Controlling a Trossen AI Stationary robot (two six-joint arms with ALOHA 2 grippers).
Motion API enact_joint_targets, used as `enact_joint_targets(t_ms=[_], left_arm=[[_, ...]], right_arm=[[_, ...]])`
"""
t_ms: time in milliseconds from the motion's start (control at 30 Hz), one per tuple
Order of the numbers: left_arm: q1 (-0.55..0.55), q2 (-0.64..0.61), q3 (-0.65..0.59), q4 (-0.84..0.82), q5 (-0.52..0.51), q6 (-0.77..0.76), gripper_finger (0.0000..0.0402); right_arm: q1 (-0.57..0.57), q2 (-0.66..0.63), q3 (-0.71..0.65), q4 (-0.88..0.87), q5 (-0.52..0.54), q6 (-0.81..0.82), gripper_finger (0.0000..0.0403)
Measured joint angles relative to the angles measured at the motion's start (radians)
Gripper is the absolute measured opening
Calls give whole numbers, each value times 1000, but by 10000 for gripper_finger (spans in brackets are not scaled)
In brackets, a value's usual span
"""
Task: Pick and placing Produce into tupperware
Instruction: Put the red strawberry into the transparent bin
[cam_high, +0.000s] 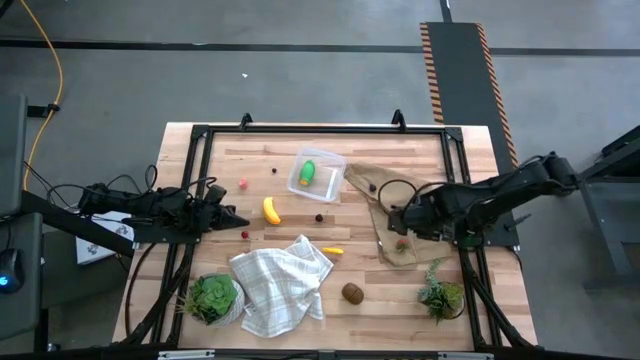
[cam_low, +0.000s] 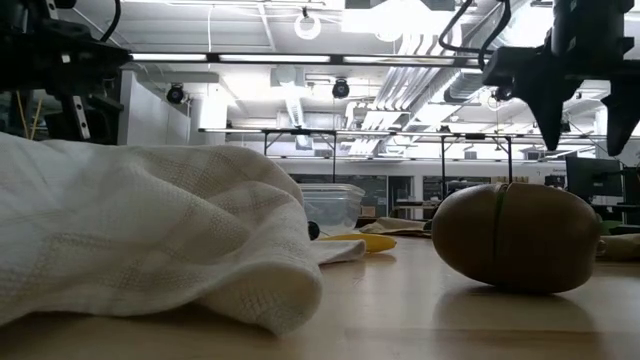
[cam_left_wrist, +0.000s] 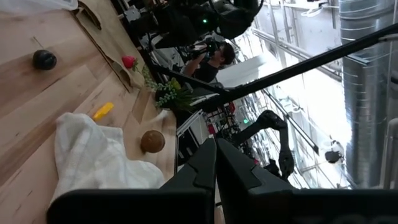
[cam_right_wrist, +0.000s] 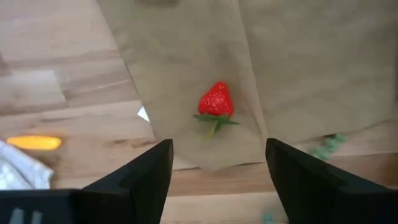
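Note:
The clear tupperware (cam_high: 317, 172) stands far of the table's middle and holds a green piece (cam_high: 308, 171) with a yellow end. On the wood lie a yellow banana (cam_high: 271, 210), a small yellow piece (cam_high: 333, 250), a brown kiwi (cam_high: 352, 292) (cam_low: 515, 235) and small red and dark berries. A red strawberry (cam_right_wrist: 216, 102) (cam_high: 401, 243) lies on a brown paper bag (cam_high: 385, 215). My right gripper (cam_right_wrist: 217, 162) (cam_high: 398, 226) hangs open above the strawberry, one finger to each side, clear of it. My left gripper (cam_left_wrist: 216, 152) (cam_high: 236, 218) is shut, empty, left of the banana.
A white checked cloth (cam_high: 280, 285) (cam_low: 150, 230) lies crumpled at the near middle. Two leafy potted plants stand near the near edge, one left (cam_high: 212, 297) and one right (cam_high: 440, 295). A black frame (cam_high: 320, 128) runs along the table's sides. Bare wood shows between banana and tupperware.

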Motion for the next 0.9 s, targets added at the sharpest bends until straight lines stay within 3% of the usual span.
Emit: enact_joint_targets(t_ms=[467, 900], left_arm=[[0, 0, 0, 1, -3, 37, 1], [0, 0, 0, 1, -3, 73, 1]], right_arm=[[35, 36, 0, 21, 19, 217, 248], [34, 154, 0, 45, 3, 241, 248]])
